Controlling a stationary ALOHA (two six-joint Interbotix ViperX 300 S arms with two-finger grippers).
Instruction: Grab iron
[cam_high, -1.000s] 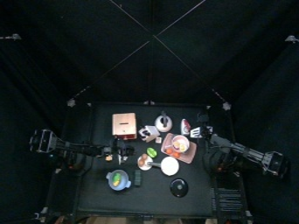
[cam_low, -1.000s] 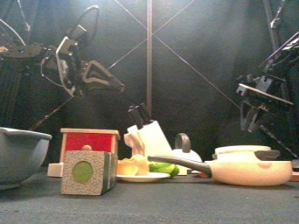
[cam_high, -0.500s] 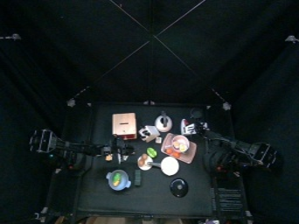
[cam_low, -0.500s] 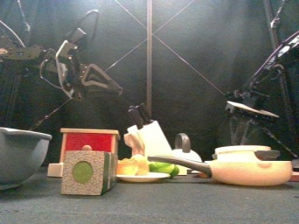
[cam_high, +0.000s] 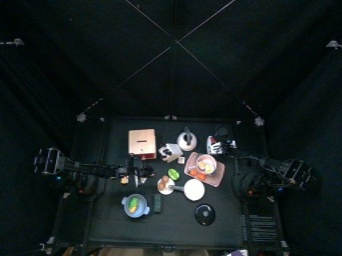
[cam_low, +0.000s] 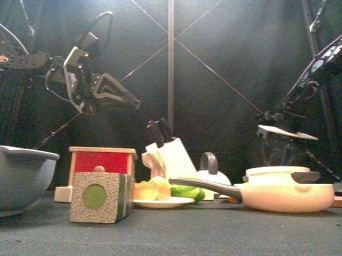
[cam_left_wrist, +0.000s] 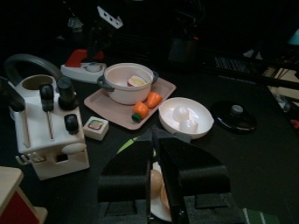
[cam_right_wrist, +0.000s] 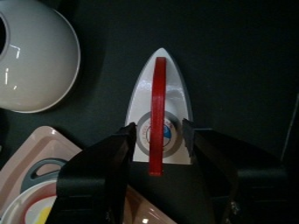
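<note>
The iron (cam_right_wrist: 156, 109) is white with a red handle and lies flat on the black table at the back right. It also shows in the left wrist view (cam_left_wrist: 82, 61). My right gripper (cam_right_wrist: 158, 164) is open, with one jaw on each side of the iron's rear end, close above it. In the top view the right gripper (cam_high: 221, 146) is behind the pink tray (cam_high: 214, 176). In the front view it (cam_low: 289, 131) hangs low behind the pot (cam_low: 283, 190), which hides the iron. My left gripper (cam_left_wrist: 156, 171) is shut and empty, resting high at the left (cam_low: 118, 92).
The white kettle (cam_right_wrist: 30, 52) and the pink tray's corner (cam_right_wrist: 35, 149) lie close beside the iron. A knife block (cam_high: 167, 151), red box (cam_high: 142, 142), plate of eggs, grey bowl (cam_low: 20, 175) and black lid (cam_high: 203, 213) crowd the table.
My right gripper has tilted over and come down toward the table's back right, onto the iron. The left arm has not moved.
</note>
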